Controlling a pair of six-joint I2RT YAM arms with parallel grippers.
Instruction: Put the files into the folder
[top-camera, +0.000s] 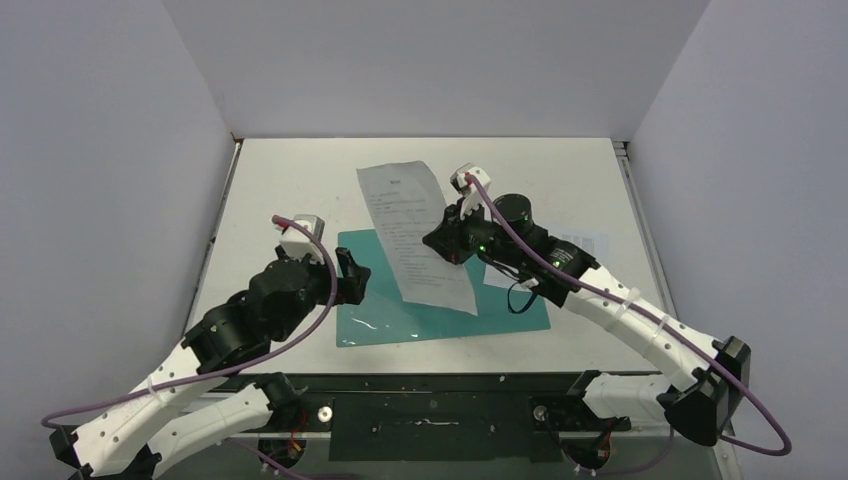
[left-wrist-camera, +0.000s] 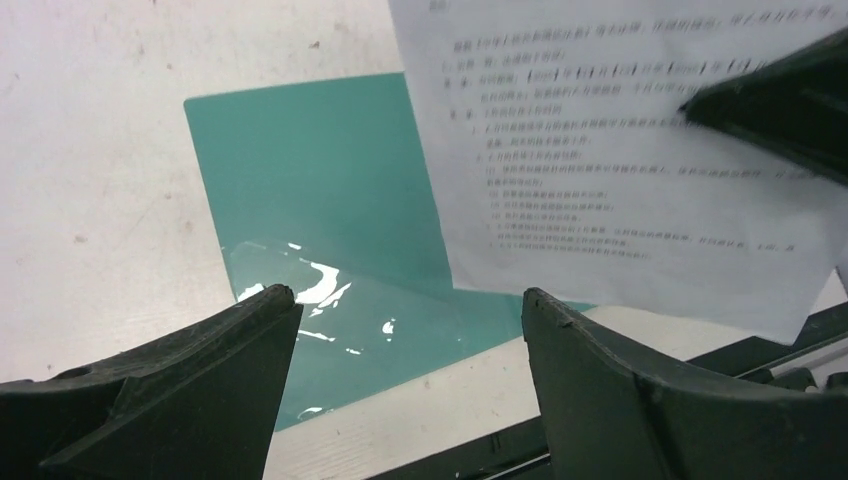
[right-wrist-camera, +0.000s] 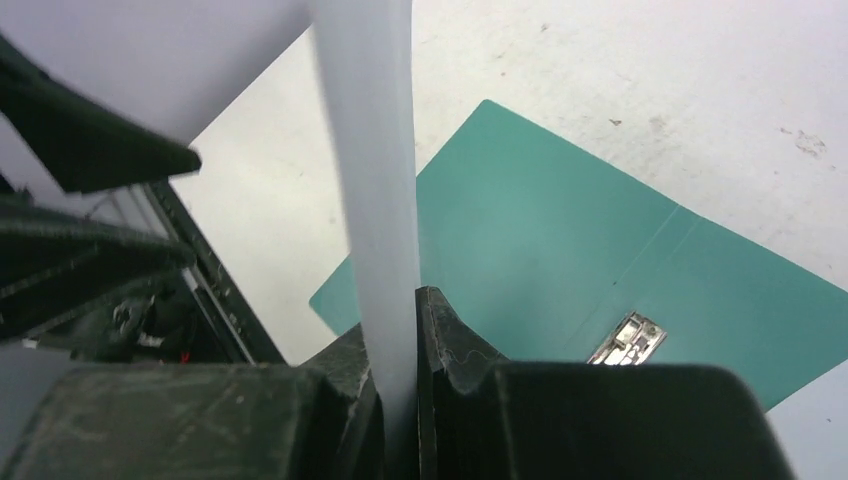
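Observation:
The teal-green folder (top-camera: 440, 300) lies open and flat on the table, its silver fastener clip (right-wrist-camera: 628, 339) showing in the right wrist view. My right gripper (top-camera: 447, 240) is shut on the right edge of a white printed sheet (top-camera: 415, 235) and holds it lifted and tilted above the folder; in the right wrist view the sheet (right-wrist-camera: 375, 200) runs edge-on up from between the jaws (right-wrist-camera: 398, 330). My left gripper (top-camera: 355, 272) is open and empty, hovering over the folder's left edge; in the left wrist view (left-wrist-camera: 410, 305) the folder (left-wrist-camera: 310, 190) and sheet (left-wrist-camera: 620, 170) lie ahead of it.
Another white sheet (top-camera: 585, 245) lies on the table to the right of the folder, partly hidden by the right arm. White walls close in the table at left, back and right. A black rail (top-camera: 430, 385) runs along the near edge.

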